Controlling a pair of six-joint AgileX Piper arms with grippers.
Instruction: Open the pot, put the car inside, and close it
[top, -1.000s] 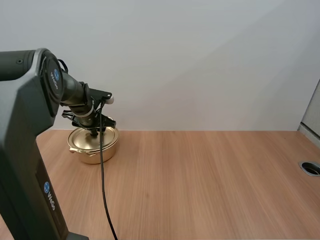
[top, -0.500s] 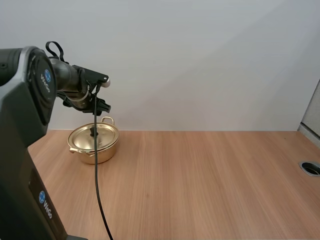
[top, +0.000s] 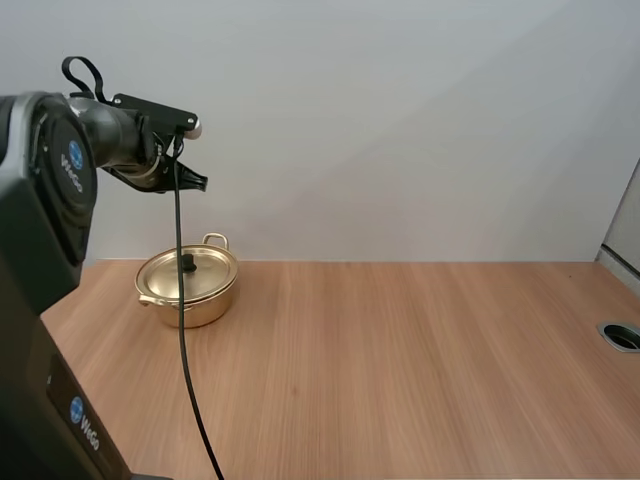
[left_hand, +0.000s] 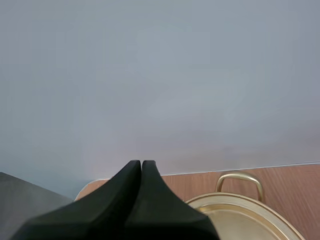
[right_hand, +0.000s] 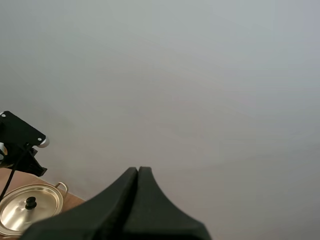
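The round gold metal pot (top: 195, 300) stands at about 10 o'clock on the light wooden table (top: 420, 360). Its gold lid (top: 207, 272), with a black knob (top: 186, 263), is seated on it. The left gripper (left_hand: 141, 163) hangs well above the pot, at 12 o'clock from it, with its black fingers pressed together on nothing. The right gripper (right_hand: 138, 169) is likewise closed and empty.

We see a plain pale grey wall (top: 400, 120) behind a light wood-grain desk (top: 420, 360). Round grommet hole (top: 622, 336) sits at the desk's right edge, with a grey panel (top: 627, 225) standing just behind it. Lighting is soft and even.
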